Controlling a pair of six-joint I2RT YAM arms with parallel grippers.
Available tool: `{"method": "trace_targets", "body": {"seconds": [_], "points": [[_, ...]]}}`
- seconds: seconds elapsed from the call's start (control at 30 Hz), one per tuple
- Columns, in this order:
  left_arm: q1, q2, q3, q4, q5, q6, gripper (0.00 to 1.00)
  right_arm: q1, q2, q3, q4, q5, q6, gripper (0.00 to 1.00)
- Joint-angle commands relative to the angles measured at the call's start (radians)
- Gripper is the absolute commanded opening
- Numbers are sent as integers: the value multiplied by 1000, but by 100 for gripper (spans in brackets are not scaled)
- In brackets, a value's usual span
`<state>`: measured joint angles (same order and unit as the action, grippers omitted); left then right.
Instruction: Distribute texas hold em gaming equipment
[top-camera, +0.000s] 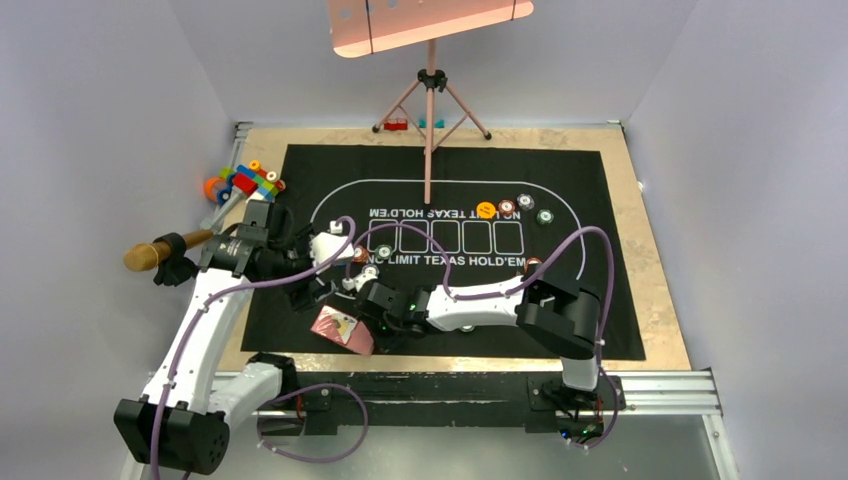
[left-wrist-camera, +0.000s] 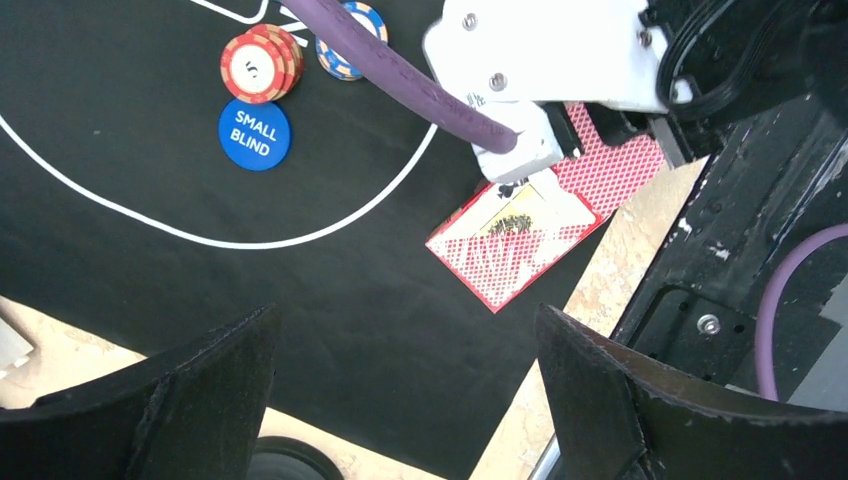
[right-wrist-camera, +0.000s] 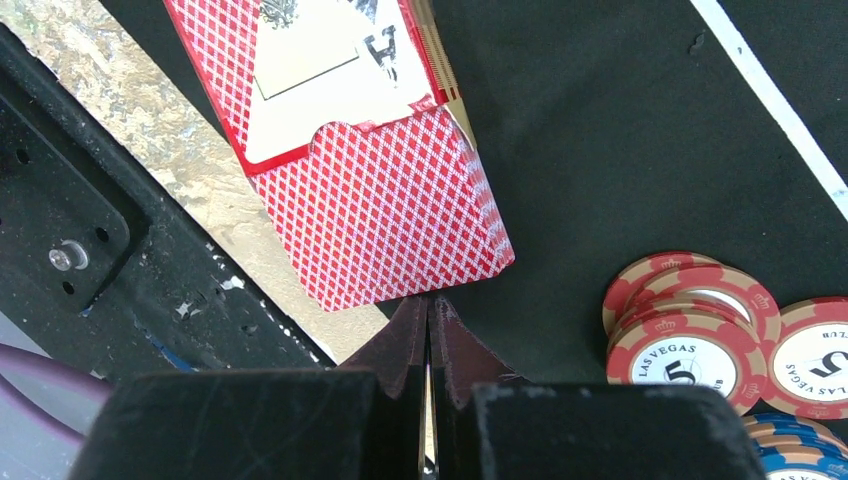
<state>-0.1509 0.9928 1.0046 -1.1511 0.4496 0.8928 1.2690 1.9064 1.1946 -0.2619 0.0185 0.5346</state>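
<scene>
A red-backed card box lies open at the mat's near edge, with cards sliding out of it; it also shows in the left wrist view. My right gripper is shut, its tips at the near edge of the cards; I see nothing clamped between them. In the top view it sits just right of the box. My left gripper is open and empty, hovering over the mat left of the box. Red chips, a blue-orange chip and the blue SMALL BLIND button lie nearby. Red chips sit right of my right gripper.
More chips and an orange button lie at the black mat's far right. Toy blocks sit off the mat at the far left. A pink tripod stands at the back. A wooden-handled tool lies at the left.
</scene>
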Motion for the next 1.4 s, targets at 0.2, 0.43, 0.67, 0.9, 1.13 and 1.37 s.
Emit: {"method": "trace_targets", "body": {"seconds": [0.2,0.43,0.67,0.9,1.13,1.37], "points": [[7,25,-37,-22,9,145,100,1,-108,-101,79,40,25,0],[7,-9,-58,-35,-2,188,100,1,-25,-51,91,19,-2,0],[7,7,-42,-45,3,196,100,0,34,8,123,20,-5,0],[7,16,-69,-56,17,261,100,-15,-17,3,106,55,0,0],[-14,63,-145,-34,26,399,100,-43,-282,-207,101,40,66,0],[-111,185,-163,26,-64,471,100,-74,-548,-316,71,35,131,1]]}}
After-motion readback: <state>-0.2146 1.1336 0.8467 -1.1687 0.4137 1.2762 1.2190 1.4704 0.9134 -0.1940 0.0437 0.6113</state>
